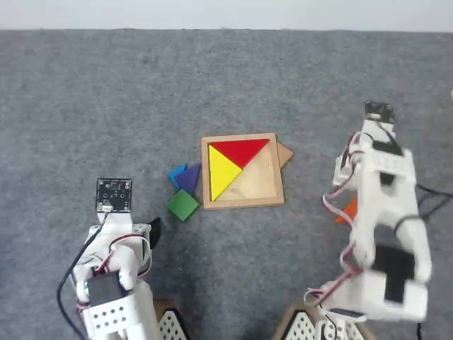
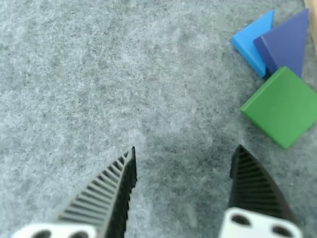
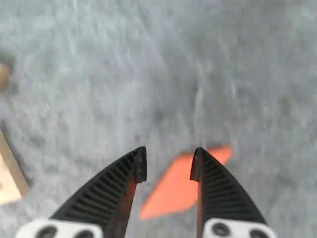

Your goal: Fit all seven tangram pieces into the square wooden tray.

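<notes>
Red triangle [image 1: 241, 150] and yellow triangle [image 1: 221, 172] are seated in the square wooden tray [image 1: 244, 204]. The orange piece [image 3: 173, 191], half hidden by the right arm [image 1: 386, 212] in the high view, is seen under the partly opened right gripper [image 3: 169, 149] — the left gripper [image 2: 185, 148] is spread wide.

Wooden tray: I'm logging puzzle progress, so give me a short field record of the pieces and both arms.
tray: square wooden tray, partly filled
inside: red triangle, yellow triangle
left side: blue piece, purple triangle, green square
right side: tan piece at tray's far corner; orange piece farther out
left gripper: jaws open over bare carpet
right gripper: jaws open above orange piece
</notes>
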Tool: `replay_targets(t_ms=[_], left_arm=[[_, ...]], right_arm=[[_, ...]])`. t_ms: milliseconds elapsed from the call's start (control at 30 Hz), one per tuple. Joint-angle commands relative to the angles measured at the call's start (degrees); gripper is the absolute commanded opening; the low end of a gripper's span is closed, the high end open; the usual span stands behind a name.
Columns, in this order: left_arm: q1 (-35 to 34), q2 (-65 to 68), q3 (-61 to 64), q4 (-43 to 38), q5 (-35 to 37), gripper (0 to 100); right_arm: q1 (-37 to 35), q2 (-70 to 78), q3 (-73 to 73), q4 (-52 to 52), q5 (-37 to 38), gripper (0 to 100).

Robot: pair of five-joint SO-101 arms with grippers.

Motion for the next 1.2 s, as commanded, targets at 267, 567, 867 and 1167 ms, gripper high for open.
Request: replay_targets(t_ms=[267,567,867,1167], left_arm=[[0.00,-1.23,-0.66,0.18,0.26,30],[0.00,-1.23,-0.66,0.18,0.26,30],[0.00,-1.23,-0.66,0.18,0.26,30],[0.00,-1.23,-0.66,0.18,0.26,30]], right_arm=[[2.07,-8.48,12.04,-2.95,-0.44,15.1],[5.14,8.92,0.88,2.51,2.29,9.7],[8.92,7.78,1.67,1.63,1.76,9.6],[12.88,-3.12,3.87,1.80,-0.53,20.6]])
